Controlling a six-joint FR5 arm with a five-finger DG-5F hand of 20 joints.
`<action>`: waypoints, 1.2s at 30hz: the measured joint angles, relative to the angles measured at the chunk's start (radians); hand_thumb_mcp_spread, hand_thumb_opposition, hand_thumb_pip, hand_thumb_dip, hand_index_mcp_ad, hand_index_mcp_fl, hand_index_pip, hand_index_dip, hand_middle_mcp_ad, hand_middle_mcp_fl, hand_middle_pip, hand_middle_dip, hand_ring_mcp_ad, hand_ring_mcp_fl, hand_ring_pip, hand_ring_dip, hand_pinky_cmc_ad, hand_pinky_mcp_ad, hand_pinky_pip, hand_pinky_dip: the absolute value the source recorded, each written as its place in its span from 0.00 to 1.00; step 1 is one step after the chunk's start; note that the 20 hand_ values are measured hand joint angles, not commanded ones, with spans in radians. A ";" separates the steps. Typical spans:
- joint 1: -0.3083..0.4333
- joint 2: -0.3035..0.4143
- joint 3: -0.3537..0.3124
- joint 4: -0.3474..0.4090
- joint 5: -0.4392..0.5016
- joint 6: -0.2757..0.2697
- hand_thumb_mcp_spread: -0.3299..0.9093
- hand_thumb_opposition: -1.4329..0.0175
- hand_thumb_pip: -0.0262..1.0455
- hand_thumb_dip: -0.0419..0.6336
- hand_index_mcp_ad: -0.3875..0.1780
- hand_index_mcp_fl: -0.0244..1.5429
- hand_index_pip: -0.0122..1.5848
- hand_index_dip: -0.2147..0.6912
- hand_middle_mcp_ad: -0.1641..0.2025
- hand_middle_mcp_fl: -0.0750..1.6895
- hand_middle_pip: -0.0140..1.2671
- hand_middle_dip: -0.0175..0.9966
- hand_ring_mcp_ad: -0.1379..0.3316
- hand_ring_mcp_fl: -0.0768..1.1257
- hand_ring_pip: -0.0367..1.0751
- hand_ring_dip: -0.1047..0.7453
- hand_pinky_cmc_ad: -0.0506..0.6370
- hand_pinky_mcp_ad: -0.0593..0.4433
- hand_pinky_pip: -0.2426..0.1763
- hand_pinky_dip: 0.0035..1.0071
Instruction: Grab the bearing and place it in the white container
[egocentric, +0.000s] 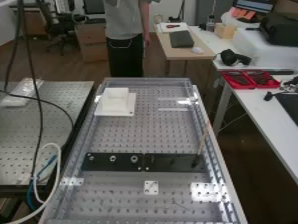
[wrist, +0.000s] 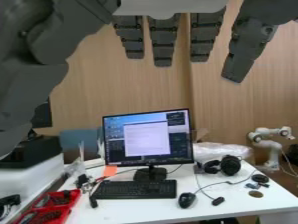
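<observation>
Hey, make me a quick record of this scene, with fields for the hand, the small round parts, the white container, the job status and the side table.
Hand: open, fingers straight, holding nothing
Small round parts: three in a row on the left part of the black strip in the high view; probably the bearings
White container: on the bench, beyond the strip
Job status: bearing not yet grabbed, it seems
Side table: red trays, headphones
</observation>
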 joint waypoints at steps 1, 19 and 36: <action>0.000 0.000 -0.004 0.002 0.002 0.001 0.44 0.52 0.30 0.08 0.67 0.02 0.05 0.46 0.69 0.05 0.12 0.18 0.70 0.06 0.11 0.26 0.70 0.80 0.32 0.39; 0.017 0.035 -0.198 0.139 0.146 0.011 0.44 0.51 0.33 0.08 0.67 0.02 0.05 0.46 0.69 0.04 0.12 0.19 0.72 0.06 0.11 0.26 0.72 0.81 0.29 0.40; 0.000 -0.001 -0.365 0.329 0.218 0.072 0.49 0.45 0.59 0.26 0.67 0.12 0.07 0.38 0.69 0.20 0.13 0.35 0.74 0.06 0.11 0.26 0.72 0.81 0.28 0.41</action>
